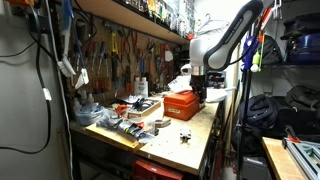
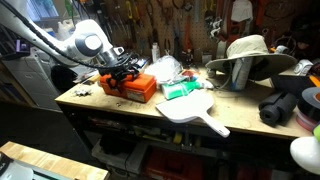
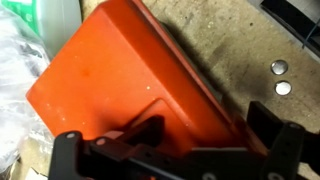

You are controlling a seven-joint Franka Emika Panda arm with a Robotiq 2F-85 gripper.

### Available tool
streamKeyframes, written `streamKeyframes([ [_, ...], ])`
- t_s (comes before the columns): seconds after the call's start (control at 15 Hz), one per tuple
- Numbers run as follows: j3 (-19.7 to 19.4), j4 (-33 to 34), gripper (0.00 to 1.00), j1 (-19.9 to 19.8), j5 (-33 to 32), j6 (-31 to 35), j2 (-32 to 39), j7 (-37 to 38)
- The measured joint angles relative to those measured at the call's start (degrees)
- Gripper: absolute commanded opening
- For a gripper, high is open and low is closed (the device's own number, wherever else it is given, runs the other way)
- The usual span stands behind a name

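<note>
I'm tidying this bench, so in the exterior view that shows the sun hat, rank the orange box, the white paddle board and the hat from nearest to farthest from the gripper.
1. The orange box, right below the gripper, at the arm's end of the bench.
2. The white paddle board, mid-bench near the front edge.
3. The sun hat, toward the far end, further back.

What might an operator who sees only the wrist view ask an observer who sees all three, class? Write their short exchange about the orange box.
Operator: My view shows the orange rectangular plastic box below the gripper. What else is nearby?
Observer: In an exterior view, a white flat paddle-shaped board lies by the front edge of the wooden workbench.
Operator: Anything farther along?
Observer: A pale wide-brimmed hat sits beyond the board.
</note>
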Motion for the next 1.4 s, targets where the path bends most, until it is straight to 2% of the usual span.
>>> streamKeyframes([
  [0.07,0.0,0.0,0.99,0.0,-0.2,0.0,0.0,0.2],
  [0.13,0.0,0.0,0.74,0.0,-0.2,0.0,0.0,0.3],
  [0.27,0.0,0.0,0.70,0.0,-0.2,0.0,0.0,0.8],
  [0.4,0.0,0.1,0.55,0.0,-0.2,0.2,-0.1,1.7],
  [0.53,0.0,0.1,0.52,0.1,-0.3,0.3,-0.1,3.0],
  [0.67,0.1,0.0,0.42,0.1,-0.8,0.4,-0.2,4.7],
  [0.73,0.1,0.0,0.91,0.1,-1.1,0.4,-0.3,5.0],
  [0.87,0.2,-0.1,0.92,0.1,-1.1,0.3,-0.4,4.9],
  [1.0,0.3,-0.1,1.00,0.1,-0.9,0.0,-0.5,4.2],
  [1.2,0.6,-0.7,1.00,0.1,1.4,-0.1,-1.0,2.2],
  [1.4,0.8,-1.4,1.00,0.1,6.5,-1.5,-3.1,-1.6],
])
